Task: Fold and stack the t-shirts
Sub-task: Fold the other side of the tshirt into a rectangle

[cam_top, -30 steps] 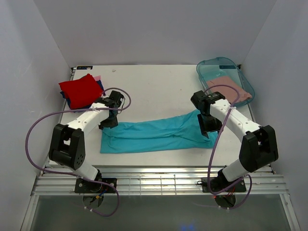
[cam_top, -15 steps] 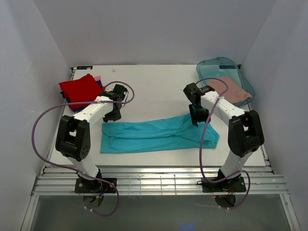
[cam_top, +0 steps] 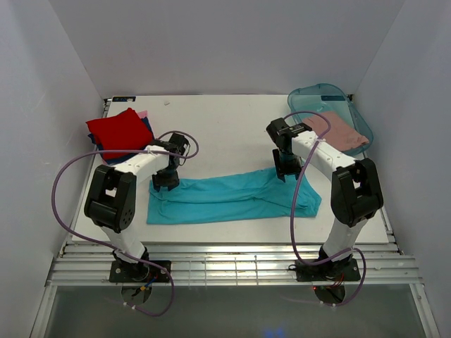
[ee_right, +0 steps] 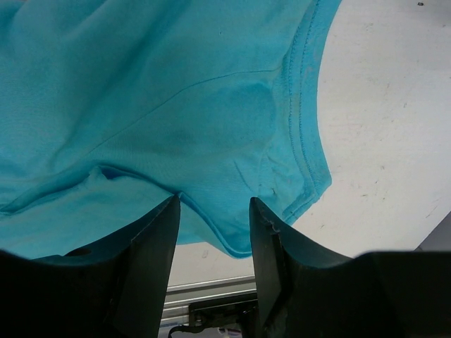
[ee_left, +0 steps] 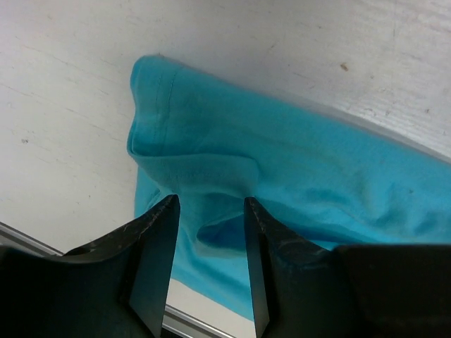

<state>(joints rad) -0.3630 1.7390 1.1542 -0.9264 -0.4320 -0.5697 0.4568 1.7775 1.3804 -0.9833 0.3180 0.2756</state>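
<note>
- Your teal t-shirt (cam_top: 225, 199) lies on the bench (cam_top: 225, 130) as a long folded band between the arms, likely ready for its next fold.
- Your left hand (ee_left: 210, 208) is at the band's left end, fingers apart astride a raised fold. Nothing looks clamped.
- Your right hand (ee_right: 213, 208) is at the right end, fingers apart over the hem. A hand at each end should keep the band straight.
- The red t-shirt (cam_top: 116, 130) tops the stack at far left, and a dusty-pink t-shirt (cam_top: 342, 132) waits in the tub (cam_top: 310, 97).
</note>
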